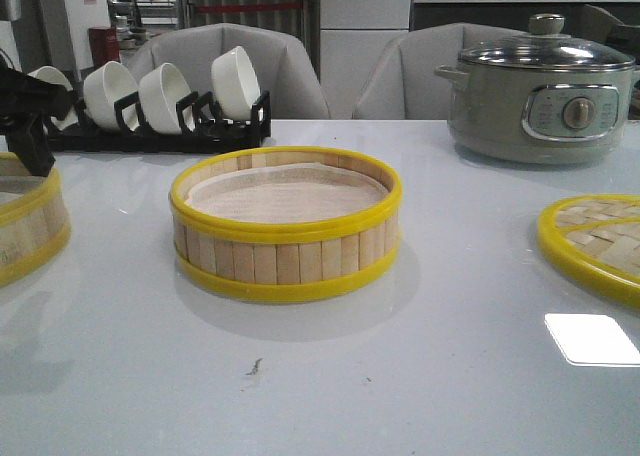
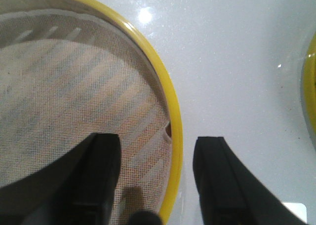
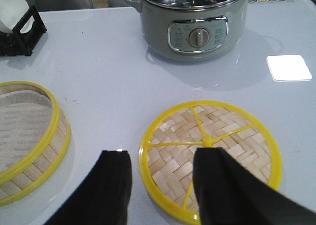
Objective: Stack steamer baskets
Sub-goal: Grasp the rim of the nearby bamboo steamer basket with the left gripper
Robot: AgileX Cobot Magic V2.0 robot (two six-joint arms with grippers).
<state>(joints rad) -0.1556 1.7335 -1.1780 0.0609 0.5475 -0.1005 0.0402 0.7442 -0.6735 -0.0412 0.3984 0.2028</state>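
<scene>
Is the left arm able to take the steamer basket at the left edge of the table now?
Probably yes. The left gripper is open, its fingers astride the yellow rim of the left steamer basket, one inside over the liner, one outside. Nothing blocks it.

Two bamboo baskets sat upright, well apart — one (image 1: 285, 226) mid-table, one (image 1: 28, 231) at the left edge — yellow-rimmed, pale liners inside.
</scene>
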